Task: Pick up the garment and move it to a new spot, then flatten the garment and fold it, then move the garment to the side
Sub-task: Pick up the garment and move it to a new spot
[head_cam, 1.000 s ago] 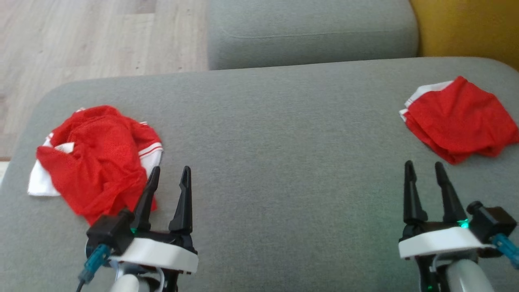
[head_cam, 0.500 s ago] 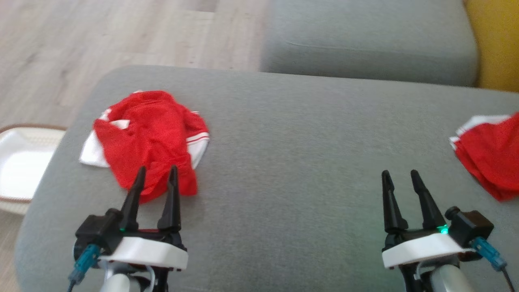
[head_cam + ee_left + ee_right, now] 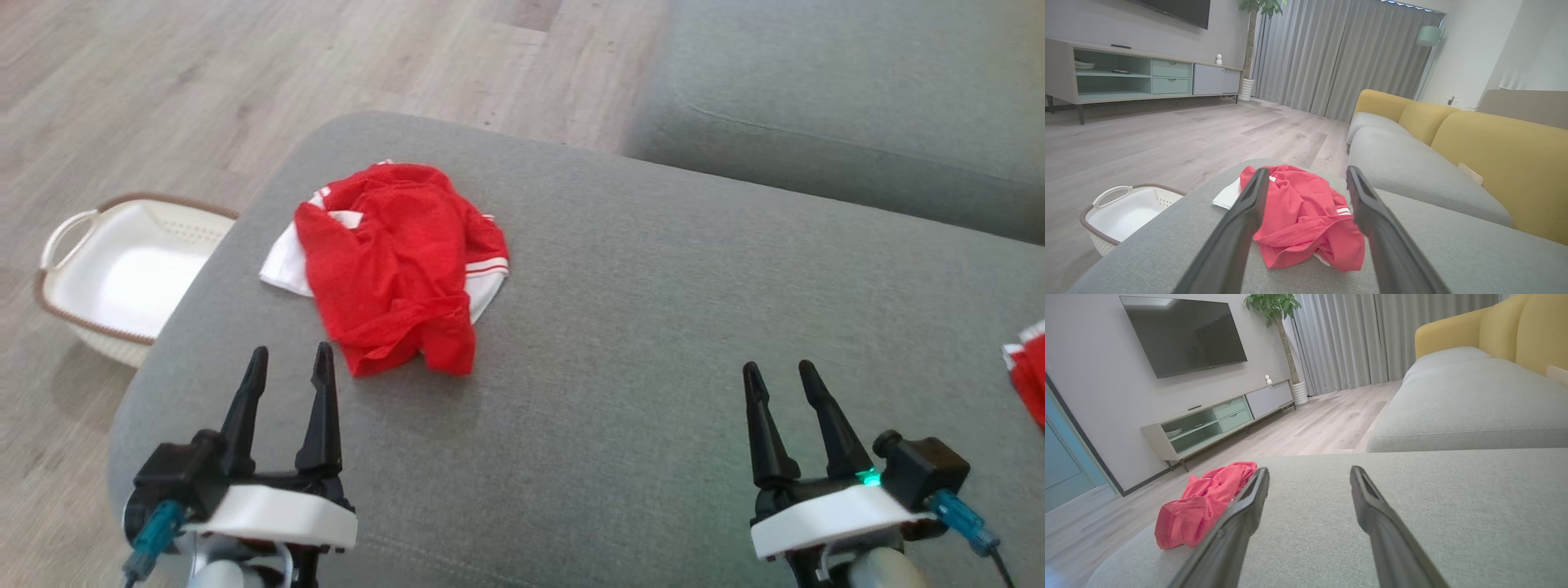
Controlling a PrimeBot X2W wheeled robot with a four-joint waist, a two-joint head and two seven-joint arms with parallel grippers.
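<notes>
On grey woven cushion: crumpled red mesh garment w/ white trim.

Bare grey cushion spreads wide across the centre and lower head view, open between the left gripper and right gripper. The crumpled garment heaps at centre-left, just above the left gripper's parted fingers. Another red cloth pokes in at the right edge; a white basket sits on the floor at far left.
</notes>
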